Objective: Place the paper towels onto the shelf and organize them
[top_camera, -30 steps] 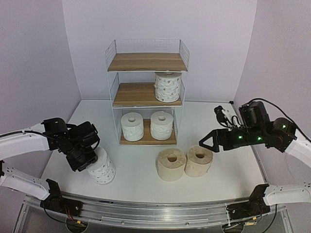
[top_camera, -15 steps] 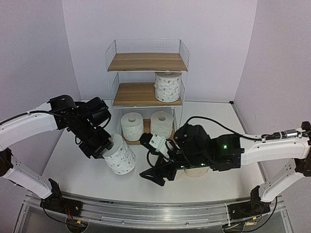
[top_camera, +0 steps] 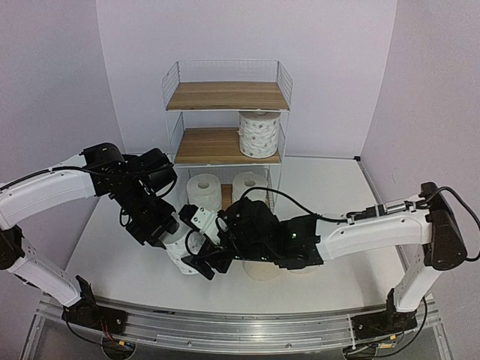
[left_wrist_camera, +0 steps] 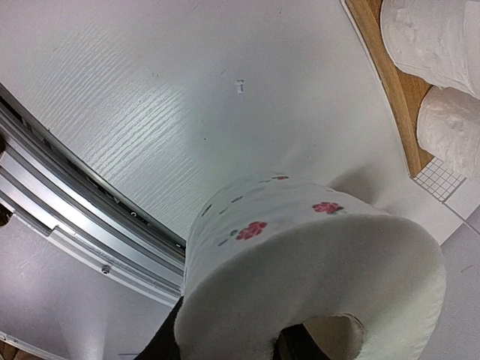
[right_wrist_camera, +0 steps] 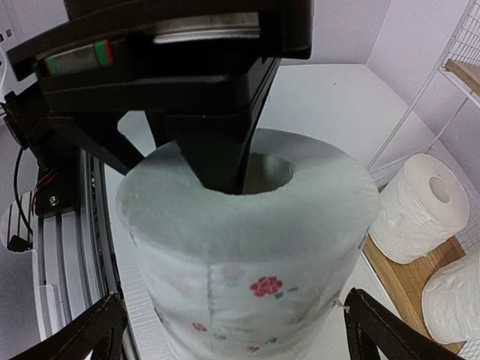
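Your shelf (top_camera: 227, 96) stands at 12 o'clock, with a spotted roll (top_camera: 259, 133) on its middle board and two white rolls (top_camera: 204, 193) on the bottom board. The flower-printed roll (right_wrist_camera: 255, 225) is held over the table (top_camera: 112, 247), at the shelf's 7 o'clock. Your left gripper (top_camera: 159, 227) pinches its wall, one finger in the core. Your right gripper (top_camera: 201, 264) is spread to either side of it.

Three-tier wire shelf (top_camera: 225, 96): one patterned roll (top_camera: 259, 133) stood on the middle board, two white rolls (top_camera: 204, 193) on the bottom. A flower-printed roll (right_wrist_camera: 255, 247) was held upright in front; two beige rolls (top_camera: 264, 271) were largely hidden.
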Robot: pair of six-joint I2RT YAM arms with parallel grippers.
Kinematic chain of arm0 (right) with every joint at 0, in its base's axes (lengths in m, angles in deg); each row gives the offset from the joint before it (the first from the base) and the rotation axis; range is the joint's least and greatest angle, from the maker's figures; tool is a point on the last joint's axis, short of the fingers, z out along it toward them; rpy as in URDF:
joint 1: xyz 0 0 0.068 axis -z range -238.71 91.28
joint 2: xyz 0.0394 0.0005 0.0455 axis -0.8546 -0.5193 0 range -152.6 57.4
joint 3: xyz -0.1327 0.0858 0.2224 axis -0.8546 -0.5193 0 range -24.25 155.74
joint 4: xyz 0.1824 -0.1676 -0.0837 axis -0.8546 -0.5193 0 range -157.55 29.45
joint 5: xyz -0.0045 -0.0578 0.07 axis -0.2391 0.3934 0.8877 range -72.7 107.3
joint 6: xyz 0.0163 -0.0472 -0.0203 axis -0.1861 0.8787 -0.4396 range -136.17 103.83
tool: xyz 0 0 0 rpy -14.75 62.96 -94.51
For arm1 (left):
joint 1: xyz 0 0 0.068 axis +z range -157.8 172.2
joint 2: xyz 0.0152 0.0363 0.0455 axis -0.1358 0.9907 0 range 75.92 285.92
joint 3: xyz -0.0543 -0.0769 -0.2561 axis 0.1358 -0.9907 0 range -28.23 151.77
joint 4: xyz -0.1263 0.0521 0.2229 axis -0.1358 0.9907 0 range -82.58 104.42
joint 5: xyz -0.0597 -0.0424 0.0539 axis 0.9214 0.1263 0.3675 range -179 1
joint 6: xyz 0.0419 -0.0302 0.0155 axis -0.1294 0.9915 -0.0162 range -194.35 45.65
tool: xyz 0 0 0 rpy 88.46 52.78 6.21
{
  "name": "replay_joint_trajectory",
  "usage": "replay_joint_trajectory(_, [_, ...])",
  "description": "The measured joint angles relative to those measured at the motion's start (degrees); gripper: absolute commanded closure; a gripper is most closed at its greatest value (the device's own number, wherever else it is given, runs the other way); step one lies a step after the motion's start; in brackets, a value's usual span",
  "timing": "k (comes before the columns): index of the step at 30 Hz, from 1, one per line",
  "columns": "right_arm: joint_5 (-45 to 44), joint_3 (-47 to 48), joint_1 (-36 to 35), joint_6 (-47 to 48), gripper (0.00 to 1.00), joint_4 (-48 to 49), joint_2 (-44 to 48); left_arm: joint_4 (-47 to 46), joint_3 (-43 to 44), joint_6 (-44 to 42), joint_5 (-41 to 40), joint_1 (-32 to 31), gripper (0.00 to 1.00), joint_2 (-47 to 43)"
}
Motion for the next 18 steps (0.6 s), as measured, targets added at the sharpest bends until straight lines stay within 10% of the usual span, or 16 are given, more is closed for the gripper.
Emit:
replay_joint_trajectory(13, [-3.82,4.24,-0.14,-0.95,0.03,0.96,-6.25,-1.48,-2.36,-0.06,1.20,0.31,1.00,-0.24])
replay_joint_trajectory(18, [-3.84,4.80,-0.15,-1.12,0.24,1.38,-7.06,-1.59,-2.75,-0.29,0.78,0.41,1.00,-0.43])
